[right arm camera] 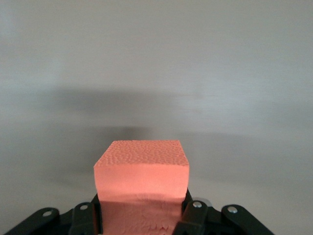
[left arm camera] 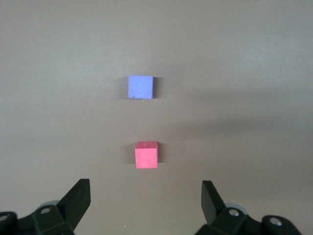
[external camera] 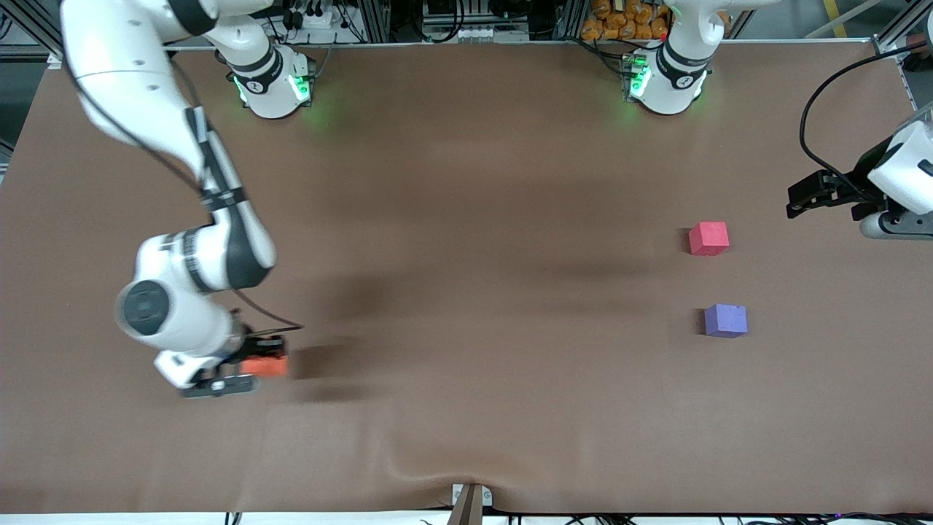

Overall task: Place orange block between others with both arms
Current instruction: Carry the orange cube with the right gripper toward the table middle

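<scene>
Right wrist view: right gripper (right arm camera: 142, 215) clamps the orange block (right arm camera: 142, 178); left gripper (left arm camera: 145, 198) waits wide open.

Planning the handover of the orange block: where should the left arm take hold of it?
Probably by the free half of the orange block that sticks out past the right end effector, which is shut on two opposite side faces. Come from straight ahead of that end effector, pinching the block's flat top and bottom.

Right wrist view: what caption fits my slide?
Right gripper shut on the orange block above the brown table.
</scene>
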